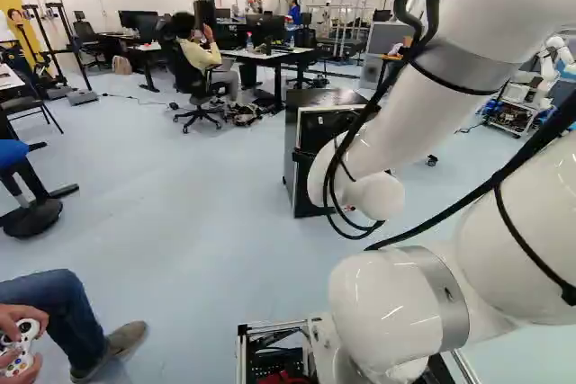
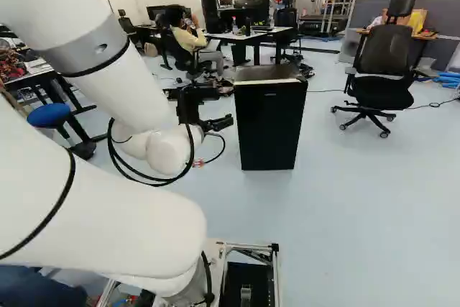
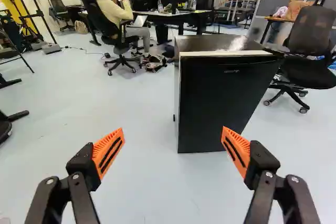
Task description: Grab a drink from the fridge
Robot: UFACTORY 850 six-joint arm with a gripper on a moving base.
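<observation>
My gripper (image 2: 226, 108) hangs beside the fridge (image 2: 270, 124), to its left in the right base view. In the wrist view the gripper (image 3: 172, 131) is open, its orange pads wide apart with nothing between them. The black fridge (image 3: 223, 103) stands upright on the floor ahead, mostly beyond one finger. Its door looks closed, with a pale strip along the top edge and a dark flat top. In the left base view my arm covers part of the fridge (image 1: 291, 155). The inside of the fridge and any drink in it are hidden.
An office chair (image 2: 384, 80) stands to the fridge's right. Behind the fridge are a desk (image 3: 189, 16) and a seated person. A person's leg and shoe (image 1: 126, 337) are close by on the left of the base. Another robot (image 1: 551, 65) stands far right.
</observation>
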